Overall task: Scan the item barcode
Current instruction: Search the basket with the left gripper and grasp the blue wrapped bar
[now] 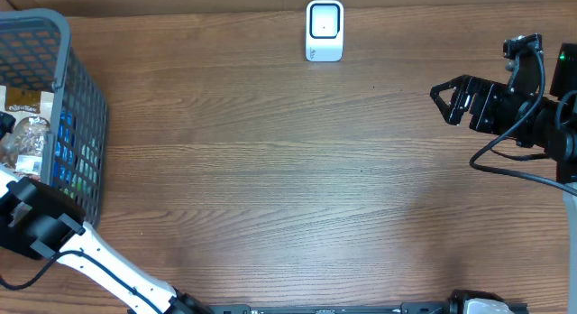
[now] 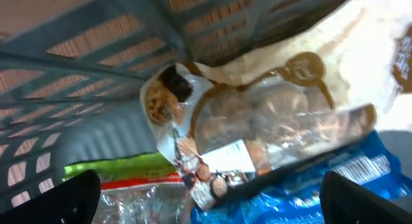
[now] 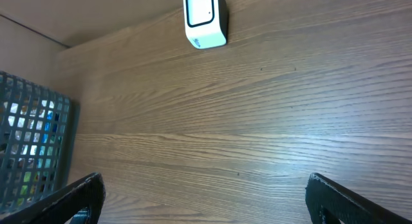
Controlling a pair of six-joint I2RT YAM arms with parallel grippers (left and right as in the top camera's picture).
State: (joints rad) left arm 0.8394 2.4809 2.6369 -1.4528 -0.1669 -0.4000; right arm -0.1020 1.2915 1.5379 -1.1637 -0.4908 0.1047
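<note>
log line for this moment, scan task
left jaws: open over clear snack bag in basket | right jaws: open, empty, over table | scanner: no item near

A wooden tabletop [image 1: 270, 170] is filling the scene, its brown grain running in long streaks across the space ahead of the right fingers [image 3: 71, 198]. Far ahead of those fingers and off to their left, the tabletop's edge is cutting a slanted line, and a plain tan surface [image 3: 26, 8] is showing beyond it; wall or floor, it is not telling. Soft, even light is laying a pale sheen on the wood.
</note>
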